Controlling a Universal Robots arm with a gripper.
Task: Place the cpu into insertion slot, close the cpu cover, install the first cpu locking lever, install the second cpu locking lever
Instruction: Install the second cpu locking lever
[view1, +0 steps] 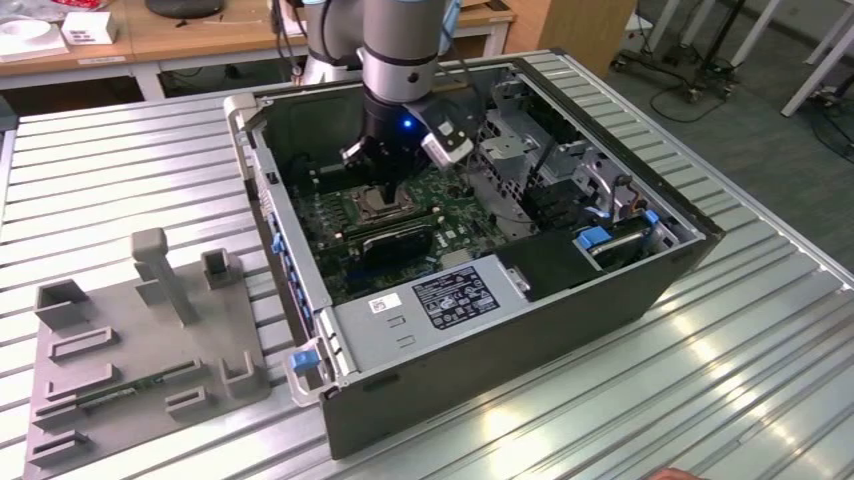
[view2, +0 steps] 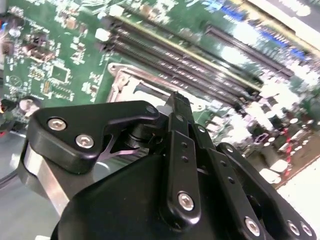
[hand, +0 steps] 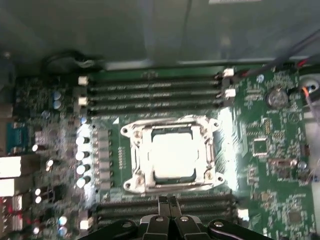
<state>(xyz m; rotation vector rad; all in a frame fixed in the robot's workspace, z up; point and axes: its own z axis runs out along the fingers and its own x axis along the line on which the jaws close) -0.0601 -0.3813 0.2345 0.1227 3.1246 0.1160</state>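
Inside the open computer case (view1: 534, 300) on the slatted desk (view1: 120, 180), the cpu (hand: 172, 157) lies flat in its socket on the green motherboard (hand: 270, 165), with the cpu cover (hand: 172, 122) closed down around it. The hand (hand: 167, 200) hovers just beside the socket, fingers pressed together and holding nothing.

The cpu (hand: 172, 157) is a flat square chip with a pale, glare-washed metal top. It lies level in the socket, between the two banks of memory slots. The cpu cover (hand: 137, 159), a bright silvery metal frame with a large open centre, lies flat over the chip's edges, framing its top. In the second wrist view a corner of the cover (view2: 131, 79) shows. In the exterior view the socket appears as a small pale square (view1: 378, 206).
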